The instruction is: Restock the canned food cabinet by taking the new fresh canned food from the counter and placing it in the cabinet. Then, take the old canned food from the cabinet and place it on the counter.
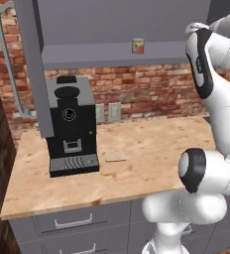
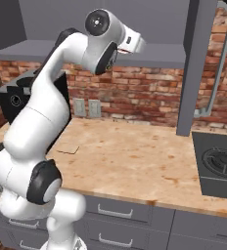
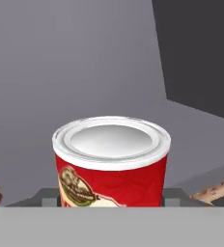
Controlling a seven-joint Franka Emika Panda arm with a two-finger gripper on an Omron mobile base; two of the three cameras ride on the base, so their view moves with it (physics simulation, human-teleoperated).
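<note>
Hand view | pincer (image 3: 112,205) flanks old canned food (image 3: 112,161) | contact unclear

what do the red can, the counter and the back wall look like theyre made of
Red can: probably metal with a glossy printed label; its pale ringed lid has a soft sheen.
Counter: light wood or a wood-look top, shown by the tan mottled grain.
Back wall: red brick with pale mortar lines, matte.

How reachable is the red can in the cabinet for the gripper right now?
Probably yes: in the hand view the red can stands upright directly ahead, the gripper straddles its sides, and nothing lies between them.
</note>
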